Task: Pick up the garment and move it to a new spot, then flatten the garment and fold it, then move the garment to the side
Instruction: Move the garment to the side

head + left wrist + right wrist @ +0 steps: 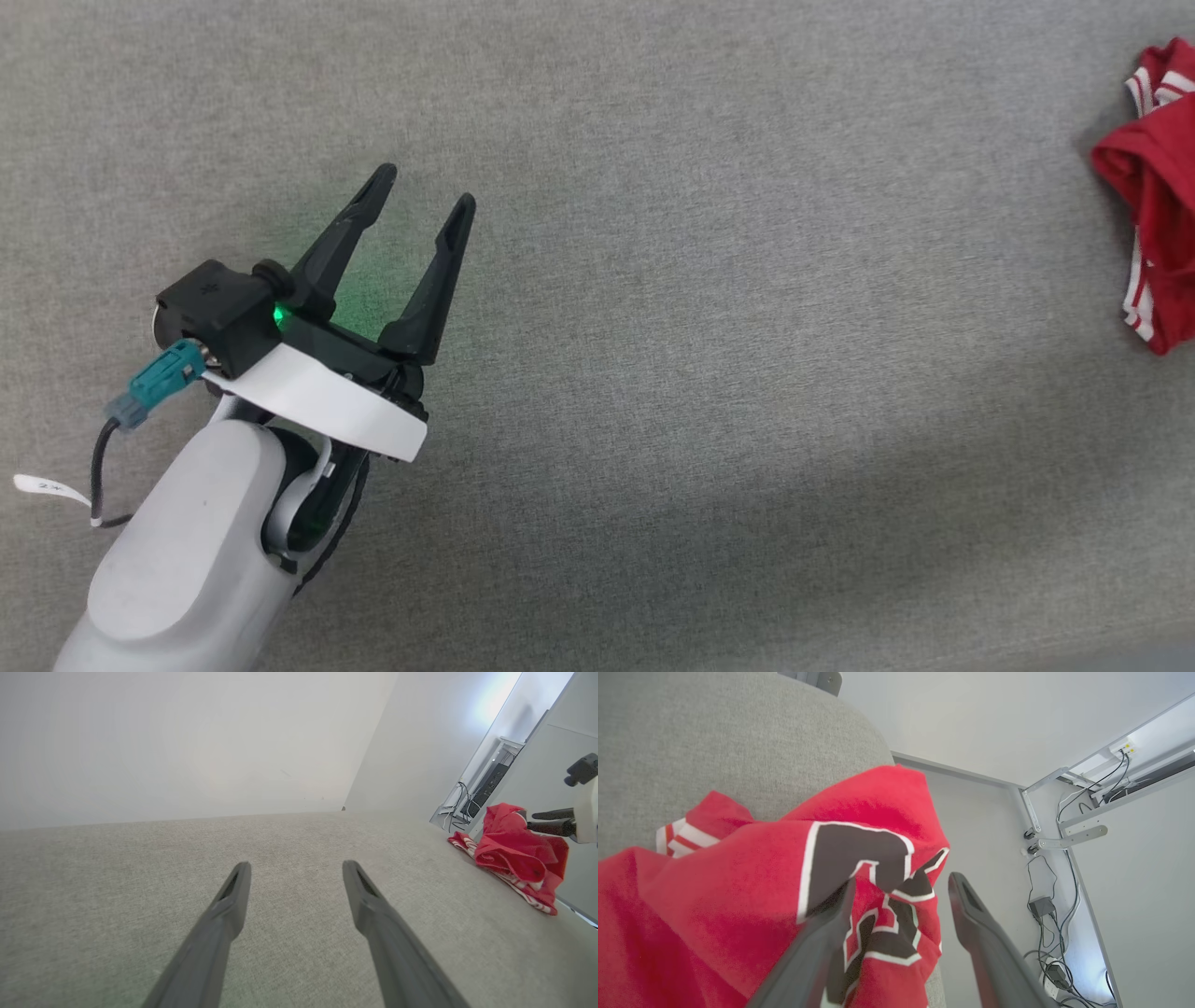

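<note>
Now garment (1153, 187) bunched at surface (653, 373) edge; left hand (425, 187), right hand (902, 881) both wide

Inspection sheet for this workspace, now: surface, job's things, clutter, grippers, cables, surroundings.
Surface: grey fabric-covered tabletop, bare in the middle.
Job's things: garment, red with striped trim, bunched at the tabletop's right edge, not flattened.
Clutter: nothing seen.
Grippers: left gripper open over bare tabletop; right gripper open at the garment, one finger overlapping its dark print.
Cables: black cable with teal plug at the left wrist; loose wiring beyond the tabletop's edge.
Surroundings: white wall; metal bracket.
</note>
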Robot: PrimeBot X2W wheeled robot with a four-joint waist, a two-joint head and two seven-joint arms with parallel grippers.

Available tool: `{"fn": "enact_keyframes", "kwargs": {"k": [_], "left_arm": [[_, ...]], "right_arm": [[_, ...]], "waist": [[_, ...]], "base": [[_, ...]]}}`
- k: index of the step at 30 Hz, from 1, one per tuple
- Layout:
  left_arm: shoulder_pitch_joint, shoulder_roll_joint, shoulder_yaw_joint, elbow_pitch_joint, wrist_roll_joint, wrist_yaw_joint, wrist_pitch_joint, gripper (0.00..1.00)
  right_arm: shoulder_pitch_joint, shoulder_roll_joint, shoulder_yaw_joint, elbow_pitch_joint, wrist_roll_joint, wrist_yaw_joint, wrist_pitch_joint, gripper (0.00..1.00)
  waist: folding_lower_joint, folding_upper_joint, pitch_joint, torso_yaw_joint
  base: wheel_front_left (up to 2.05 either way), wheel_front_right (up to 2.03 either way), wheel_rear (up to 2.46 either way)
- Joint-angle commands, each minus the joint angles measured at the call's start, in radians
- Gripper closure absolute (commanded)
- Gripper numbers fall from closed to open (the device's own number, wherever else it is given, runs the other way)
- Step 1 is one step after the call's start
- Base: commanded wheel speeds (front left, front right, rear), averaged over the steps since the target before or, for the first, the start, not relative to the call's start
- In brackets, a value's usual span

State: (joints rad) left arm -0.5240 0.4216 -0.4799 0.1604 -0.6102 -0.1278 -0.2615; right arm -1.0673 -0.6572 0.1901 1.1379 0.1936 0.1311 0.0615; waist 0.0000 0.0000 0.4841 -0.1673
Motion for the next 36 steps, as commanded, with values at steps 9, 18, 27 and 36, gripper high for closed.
{"fn": "enact_keyframes", "kwargs": {"k": [9,18,27,36], "left_arm": [[0.059,-0.016,0.076,-0.012,-0.007,-0.003,-0.004,0.0],[0.125,-0.028,0.175,-0.01,0.002,-0.003,-0.004,0.0],[0.195,-0.034,0.25,-0.007,0.042,-0.003,-0.004,0.0],[0.308,-0.069,0.398,-0.016,0.101,-0.003,-0.004,0.0]], "right_arm": [[-0.006,0.056,0.065,-0.069,0.098,-0.001,-0.045,0.0],[0.084,0.106,0.17,-0.224,0.245,-0.001,-0.101,0.0],[0.211,0.133,0.215,-0.348,0.339,-0.001,-0.187,0.0],[0.387,0.149,0.229,-0.476,0.359,-0.001,-0.308,0.0]], "waist": [[0.0,0.0,-0.068,0.007],[0.0,0.0,-0.138,0.035],[0.0,0.0,-0.207,0.062],[0.0,0.0,-0.278,0.084]], "base": [[0.0,0.0,0.0],[0.0,0.0,0.0],[0.0,0.0,0.0],[0.0,0.0,0.0]]}}
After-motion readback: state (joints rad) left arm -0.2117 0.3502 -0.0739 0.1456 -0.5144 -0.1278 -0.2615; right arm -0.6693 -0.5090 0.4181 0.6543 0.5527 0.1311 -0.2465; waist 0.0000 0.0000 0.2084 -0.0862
